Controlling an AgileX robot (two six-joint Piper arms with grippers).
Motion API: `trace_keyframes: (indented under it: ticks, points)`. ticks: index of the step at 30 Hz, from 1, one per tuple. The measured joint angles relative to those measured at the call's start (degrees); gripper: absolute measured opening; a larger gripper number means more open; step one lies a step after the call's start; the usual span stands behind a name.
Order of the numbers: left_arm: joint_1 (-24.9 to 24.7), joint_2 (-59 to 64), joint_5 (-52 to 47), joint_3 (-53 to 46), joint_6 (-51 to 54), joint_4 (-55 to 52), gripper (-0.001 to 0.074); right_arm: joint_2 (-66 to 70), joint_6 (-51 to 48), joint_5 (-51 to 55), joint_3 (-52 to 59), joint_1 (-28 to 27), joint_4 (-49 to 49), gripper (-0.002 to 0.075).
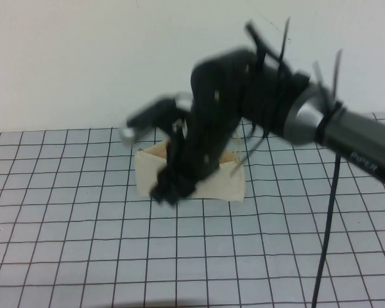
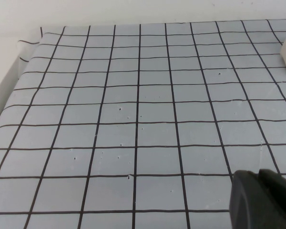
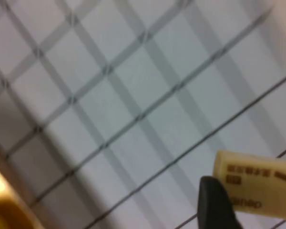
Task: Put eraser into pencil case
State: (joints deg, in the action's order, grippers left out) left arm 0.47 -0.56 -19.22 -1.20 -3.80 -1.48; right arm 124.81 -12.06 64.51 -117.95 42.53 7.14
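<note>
Gridded grey tabletop (image 1: 83,244) stretches from the near edge back to a plain white wall. Over its middle, the right arm reaches in from the right, its right gripper (image 1: 170,189) pointing down just in front of the cream pencil case (image 1: 228,183). In the right wrist view a dark finger (image 3: 214,202) overlaps the tan eraser (image 3: 257,188), apparently clamped on it above the grid. Only a dark corner of the left gripper (image 2: 264,200) shows in its own view; whether it is apart or together I cannot tell.
</note>
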Motion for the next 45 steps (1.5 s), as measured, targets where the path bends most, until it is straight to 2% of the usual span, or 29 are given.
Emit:
trace_keyframes:
  ticks: [4,8,12,17,20,24,26,30,32,39,45]
  points:
    - [0.00,0.00,0.00,0.00,0.00,0.00,-0.0001,-0.11,-0.18,-1.82,-8.58,0.12,-6.57,0.0301]
    - [0.00,0.00,0.00,0.00,0.00,0.00,-0.0001,0.14,-0.17,-5.27,-9.88,-0.02,-13.45,0.0301]
    - [0.00,0.00,0.00,0.00,0.00,0.00,-0.0001,2.18,0.77,-6.12,-10.00,-0.61,-15.16,0.0302]
    - [0.00,0.00,0.00,0.00,0.00,0.00,-0.0001,4.20,2.86,-6.23,-10.00,-0.93,-15.71,0.0399]
    - [0.00,0.00,0.00,0.00,0.00,0.00,-0.0001,4.06,3.70,-5.64,-10.13,-0.93,-15.75,0.0408]
    - [0.00,0.00,0.00,0.00,0.00,0.00,-0.0001,3.84,4.34,-3.14,-12.57,-0.93,-15.84,0.0351]
    - [0.00,0.00,0.00,0.00,0.00,0.00,-0.0001,3.50,4.43,-1.12,-14.91,-0.93,-15.84,0.0283]
    - [0.00,0.00,0.00,0.00,0.00,0.00,-0.0001,1.27,2.85,4.06,-20.01,-0.93,-16.47,0.0083]
    - [0.00,0.00,0.00,0.00,0.00,0.00,-0.0001,-0.85,1.37,5.07,-22.39,-0.93,-17.27,0.0036]
    - [0.00,0.00,0.00,0.00,0.00,0.00,-0.0001,-7.99,-1.17,5.07,-23.71,-0.37,-25.73,0.0004]
    - [0.00,0.00,0.00,0.00,0.00,0.00,-0.0001,-13.79,-1.45,5.07,-23.81,3.04,-30.35,0.0001]
